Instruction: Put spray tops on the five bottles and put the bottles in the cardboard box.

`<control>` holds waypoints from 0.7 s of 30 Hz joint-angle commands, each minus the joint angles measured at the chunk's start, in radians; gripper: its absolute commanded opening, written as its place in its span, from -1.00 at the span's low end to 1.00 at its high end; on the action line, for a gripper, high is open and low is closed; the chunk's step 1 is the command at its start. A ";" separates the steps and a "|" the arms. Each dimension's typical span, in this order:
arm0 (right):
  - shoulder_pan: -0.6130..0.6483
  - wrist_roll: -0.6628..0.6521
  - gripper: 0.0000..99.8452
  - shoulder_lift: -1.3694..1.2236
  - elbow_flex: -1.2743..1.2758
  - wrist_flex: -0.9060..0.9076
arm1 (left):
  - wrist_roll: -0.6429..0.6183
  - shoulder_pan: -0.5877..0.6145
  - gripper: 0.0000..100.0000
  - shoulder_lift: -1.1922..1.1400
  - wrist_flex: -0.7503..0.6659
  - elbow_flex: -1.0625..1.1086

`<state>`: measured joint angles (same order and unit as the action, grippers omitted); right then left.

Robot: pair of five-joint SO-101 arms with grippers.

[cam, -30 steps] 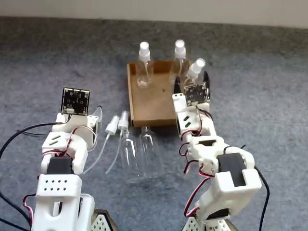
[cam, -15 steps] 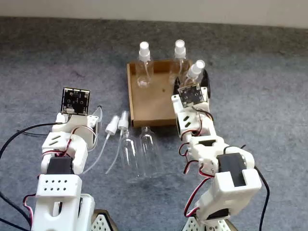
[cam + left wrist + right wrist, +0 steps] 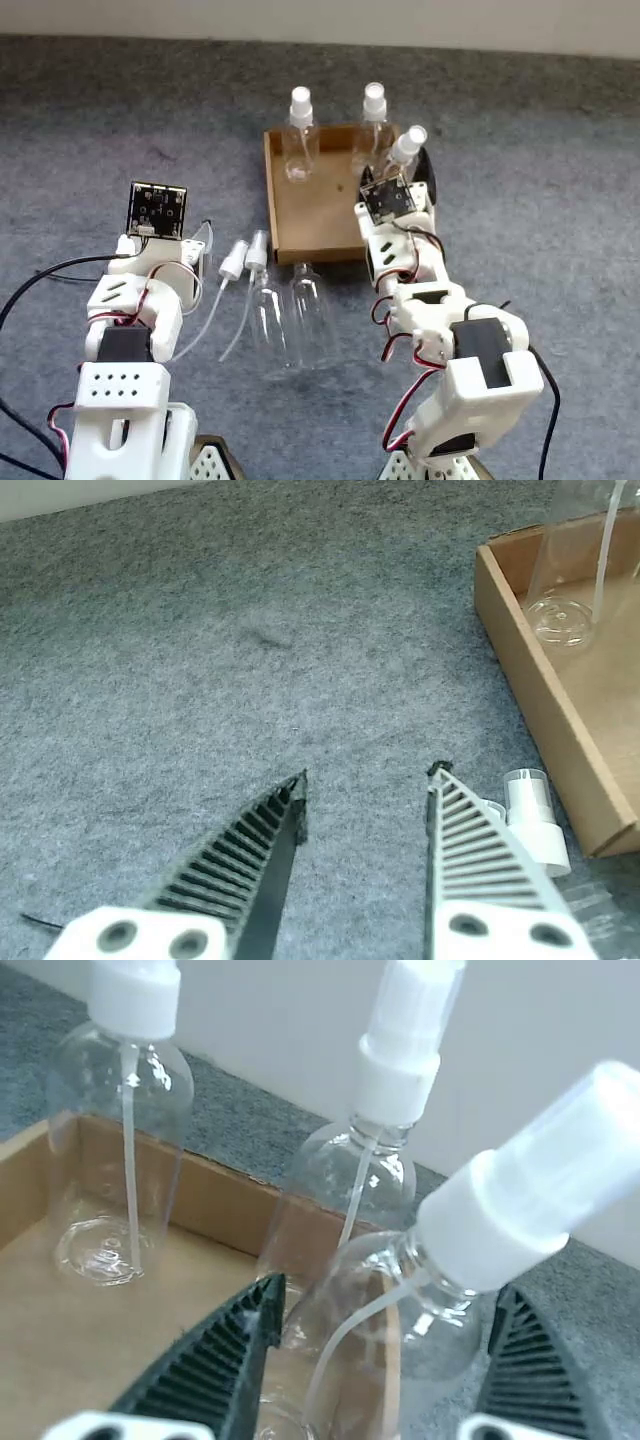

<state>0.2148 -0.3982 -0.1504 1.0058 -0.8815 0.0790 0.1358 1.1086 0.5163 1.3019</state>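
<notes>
Looking down over the grey carpet-like counter [image 3: 520, 130], the shallow brown cardboard box [image 3: 320, 225] sits mid-scene, with lots of bare grey off its left side and past its far edge. The near half of the box floor is open too.

Along the far wall stand two clear plastic bottles with white spray tops, the left upright bottle [image 3: 299, 140] and the right upright bottle [image 3: 372, 130]. A third capped one, the tilted clear bottle [image 3: 403, 150], leans by the box's right edge. The right gripper [image 3: 398, 172] is open around its body, spread about bottle-wide.

Just off the box's near edge lie the left uncapped bottle [image 3: 267, 315] and the right uncapped bottle [image 3: 310, 315], side by side and touching, necks toward the box. The left loose spray top [image 3: 232, 262] and the right loose spray top [image 3: 257, 248] lie by those necks, thin tubes trailing toward the left arm.

The left gripper [image 3: 368, 776] hangs over bare counter, partly open, holding nothing. The left wrist view adds how snug that spot is: the left loose spray top lies just beside one tip, the box's near corner is close beyond it, and it's open grey on the other side.

The right wrist view adds the dip tubes inside the capped bottles, and shows the right upright bottle right behind the tilted one, the left upright bottle well apart.
</notes>
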 commanded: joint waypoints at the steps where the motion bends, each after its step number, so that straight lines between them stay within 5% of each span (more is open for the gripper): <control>1: -0.013 -0.011 -0.47 0.015 -0.056 0.005 | 0.006 -0.005 -0.62 0.007 -0.023 -0.004; 21: -0.012 0.101 -0.47 0.366 -0.176 0.461 | 0.006 -0.005 -0.62 0.007 -0.021 -0.004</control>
<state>0.2133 -0.3076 0.1611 0.9137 -0.4565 0.0790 0.1358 1.1086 0.5163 1.3019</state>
